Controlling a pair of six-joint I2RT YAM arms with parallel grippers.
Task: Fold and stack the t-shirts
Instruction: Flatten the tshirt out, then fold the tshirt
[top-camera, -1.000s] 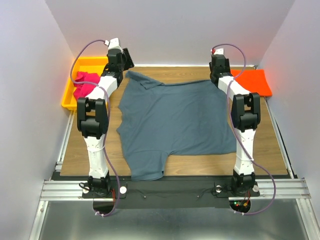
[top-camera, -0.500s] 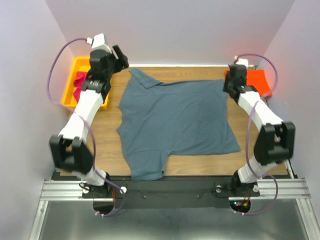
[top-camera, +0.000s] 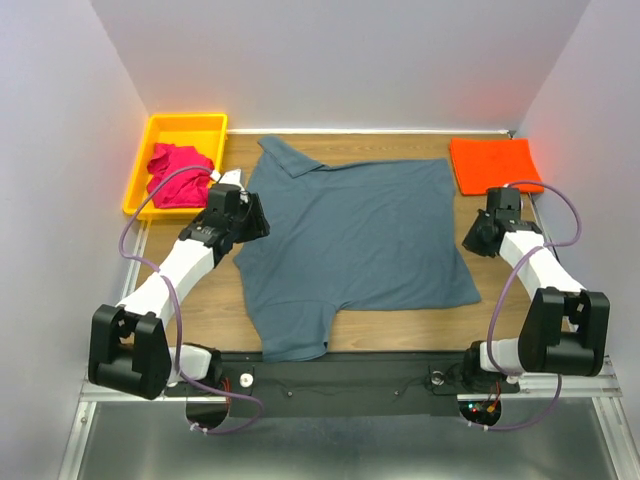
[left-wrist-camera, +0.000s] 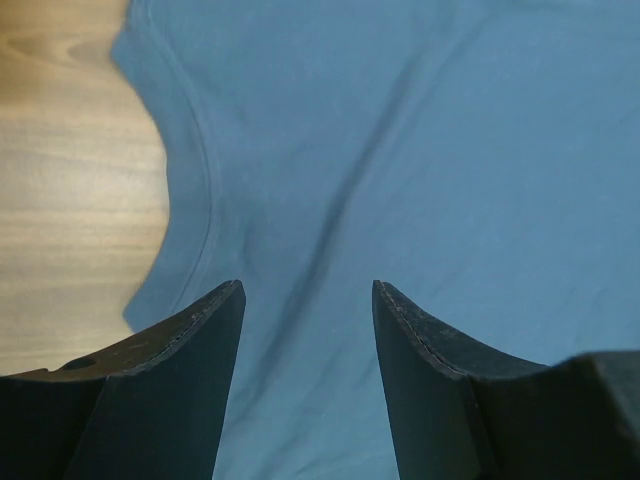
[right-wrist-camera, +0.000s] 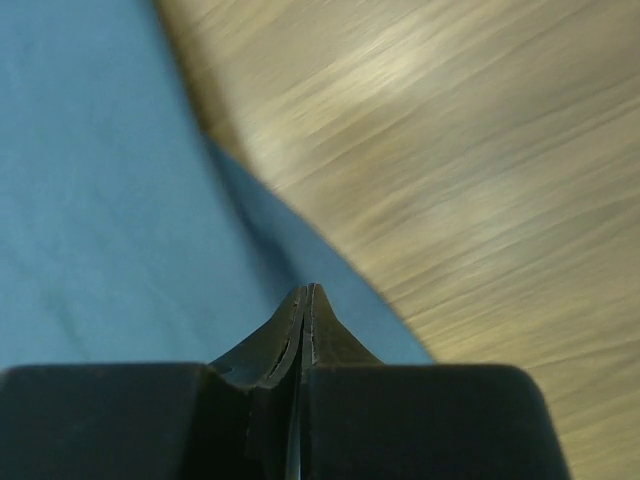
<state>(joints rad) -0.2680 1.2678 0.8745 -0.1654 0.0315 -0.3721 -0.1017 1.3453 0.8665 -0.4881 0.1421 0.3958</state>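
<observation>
Left wrist view has the left gripper (left-wrist-camera: 308, 285) with jaws standing apart and nothing between them, low over the left edge of the large slate grey-blue t-shirt (left-wrist-camera: 450, 150), with bare wooden counter (left-wrist-camera: 70, 200) just beside it. Opposite, the right gripper (right-wrist-camera: 305, 292) is pressed closed at the shirt's right edge; whether it pinches cloth I cannot tell. Both arms reach out low, elbows bent outward. The shirt lies spread flat mid-counter. A folded bright orange t-shirt (top-camera: 495, 165) lies at the far right corner, and a crumpled magenta-pink t-shirt (top-camera: 178, 172) sits in a yellow plastic bin (top-camera: 187, 122) at the far left.
</observation>
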